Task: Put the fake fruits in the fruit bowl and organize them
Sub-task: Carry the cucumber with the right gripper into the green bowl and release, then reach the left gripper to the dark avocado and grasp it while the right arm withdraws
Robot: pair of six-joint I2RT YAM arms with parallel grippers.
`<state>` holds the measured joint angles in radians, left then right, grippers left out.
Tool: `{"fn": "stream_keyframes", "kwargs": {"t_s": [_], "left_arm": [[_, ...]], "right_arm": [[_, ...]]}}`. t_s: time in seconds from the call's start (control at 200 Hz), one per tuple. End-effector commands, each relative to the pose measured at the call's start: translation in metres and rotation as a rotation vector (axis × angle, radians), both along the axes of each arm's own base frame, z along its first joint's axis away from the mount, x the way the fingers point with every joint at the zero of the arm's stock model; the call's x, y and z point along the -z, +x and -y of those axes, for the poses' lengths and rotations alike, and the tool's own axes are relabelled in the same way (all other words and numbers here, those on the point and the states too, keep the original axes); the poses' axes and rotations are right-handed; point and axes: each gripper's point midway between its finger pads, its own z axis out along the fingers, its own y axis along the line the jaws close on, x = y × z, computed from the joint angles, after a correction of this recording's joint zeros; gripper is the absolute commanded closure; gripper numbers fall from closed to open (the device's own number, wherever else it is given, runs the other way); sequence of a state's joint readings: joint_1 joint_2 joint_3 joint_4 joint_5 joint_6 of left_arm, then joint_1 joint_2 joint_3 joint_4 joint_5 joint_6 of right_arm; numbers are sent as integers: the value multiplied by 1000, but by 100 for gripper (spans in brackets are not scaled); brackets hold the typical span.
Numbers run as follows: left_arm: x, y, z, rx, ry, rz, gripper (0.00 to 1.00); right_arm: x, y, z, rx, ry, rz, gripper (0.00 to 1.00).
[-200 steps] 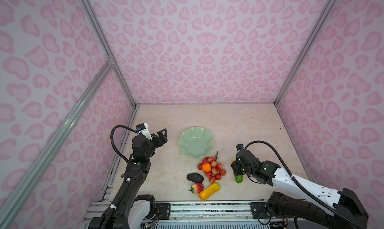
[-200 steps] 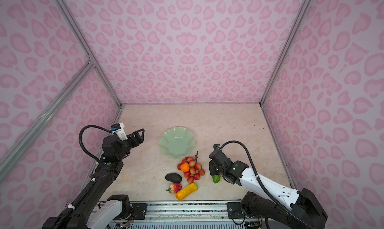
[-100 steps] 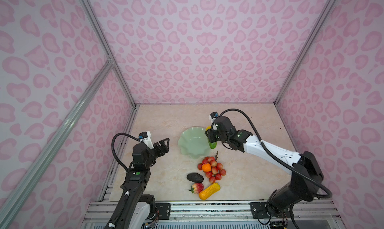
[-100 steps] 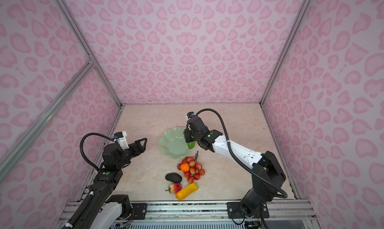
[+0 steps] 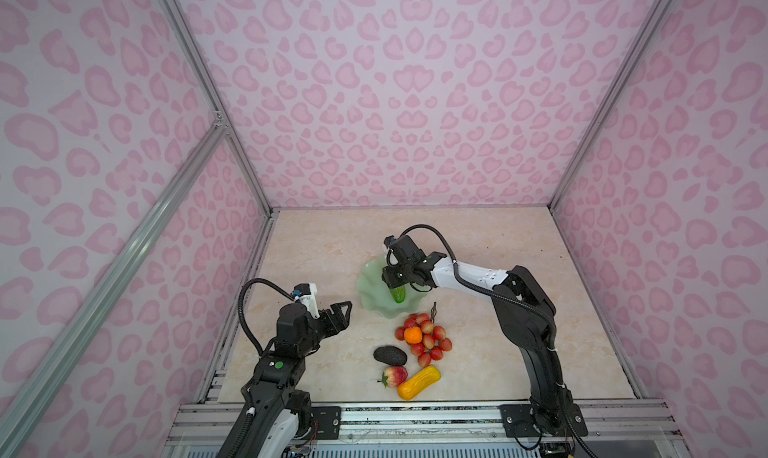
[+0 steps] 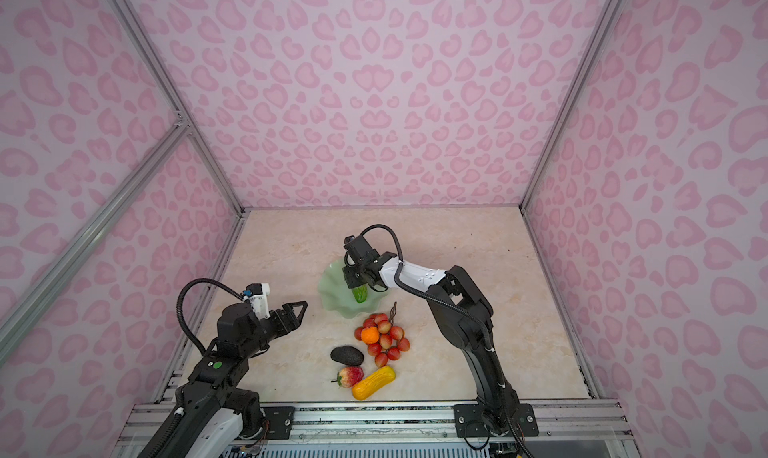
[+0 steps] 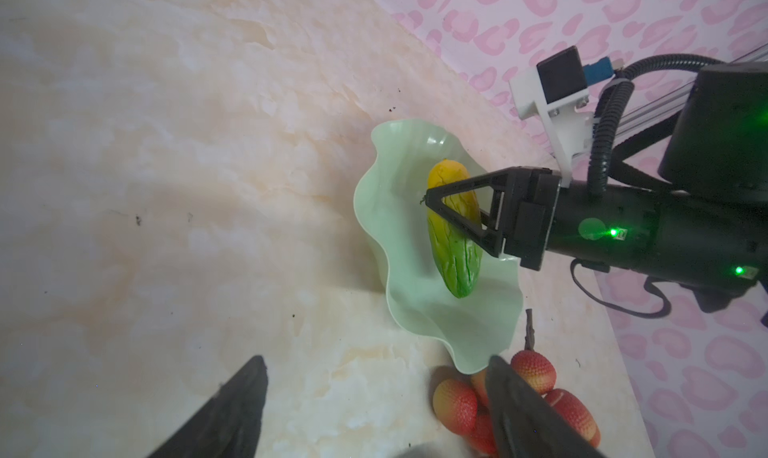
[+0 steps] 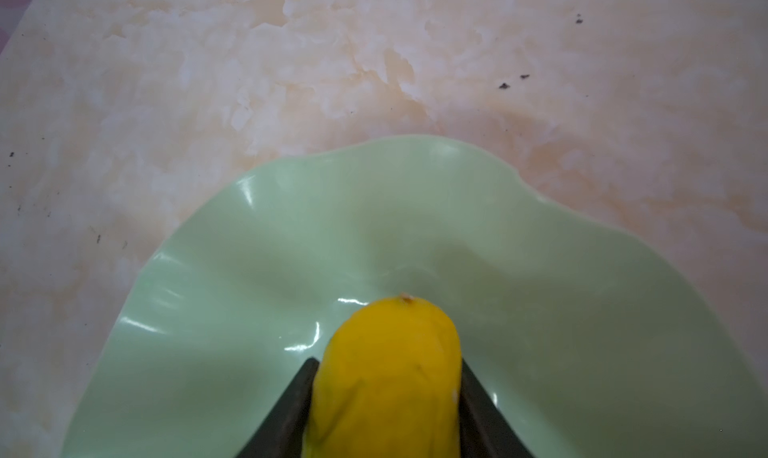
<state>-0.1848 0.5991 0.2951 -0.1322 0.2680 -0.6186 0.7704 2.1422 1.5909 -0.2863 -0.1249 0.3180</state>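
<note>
1. Left gripper (image 5: 343, 313): above the table (image 5: 498, 352), left of the bowl, apart from everything; jaws wide apart and empty, as the left wrist view (image 7: 374, 393) shows
2. Bowl (image 5: 368, 285): mint green with a wavy rim, standing on the table near the middle; seen in both top views (image 6: 332, 287)
3. Yellow-green oblong (image 5: 398, 294): inside the bowl's rim, yellow end towards the bowl's middle (image 8: 386, 372), green end towards the berries; whether it rests on the bowl's floor cannot be told
4. Right gripper (image 5: 394, 284): over the bowl, one finger (image 7: 457, 219) on each side of the oblong and close against it; whether they press it or have let go cannot be told
5. Avocado (image 5: 390, 355): on the table, near side of the bowl
6. Strawberry (image 5: 395, 376): just below the avocado, beside item 9
7. Orange (image 5: 412, 335): lying on the berries
8. Berry bunch (image 5: 432, 343): just beside the bowl's near rim, stem end towards the bowl
9. Yellow-orange oblong (image 5: 419, 382): nearest the front edge
</note>
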Motion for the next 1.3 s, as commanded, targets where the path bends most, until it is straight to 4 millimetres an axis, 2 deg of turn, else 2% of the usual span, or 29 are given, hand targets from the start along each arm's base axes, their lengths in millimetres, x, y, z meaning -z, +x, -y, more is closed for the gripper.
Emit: {"fn": "stream_keyframes", "kwargs": {"t_s": [0.0,0.09,0.155,0.21,0.225,0.33,0.42,0.535,0.71,0.895,1.11,1.295], "left_arm": [[5,-1,4,25,32,3,17],[4,-3,15,83,70,20,17],[3,-5,26,138,112,32,18],[3,-7,36,190,152,44,19],[3,-8,38,203,163,45,19],[9,-18,61,324,247,55,21],[14,-30,82,429,299,63,22],[25,-43,103,533,373,56,22],[45,-52,120,620,491,3,21],[63,-55,136,698,578,-47,21],[94,-67,148,783,645,-132,20],[98,-67,150,790,665,-154,21]], "right_arm": [[0,0,0,1,-4,-13,37],[-24,4,1,6,33,33,31],[-53,7,8,24,72,102,28],[-88,10,17,42,138,168,25],[-88,8,24,50,143,169,24],[-131,10,60,119,254,244,15],[-149,8,96,178,297,279,10],[-150,2,135,241,287,280,9],[-141,-10,170,300,279,259,9],[-137,-18,184,327,276,256,9],[-140,-15,193,349,281,264,9],[-140,-13,198,360,281,268,9]]}}
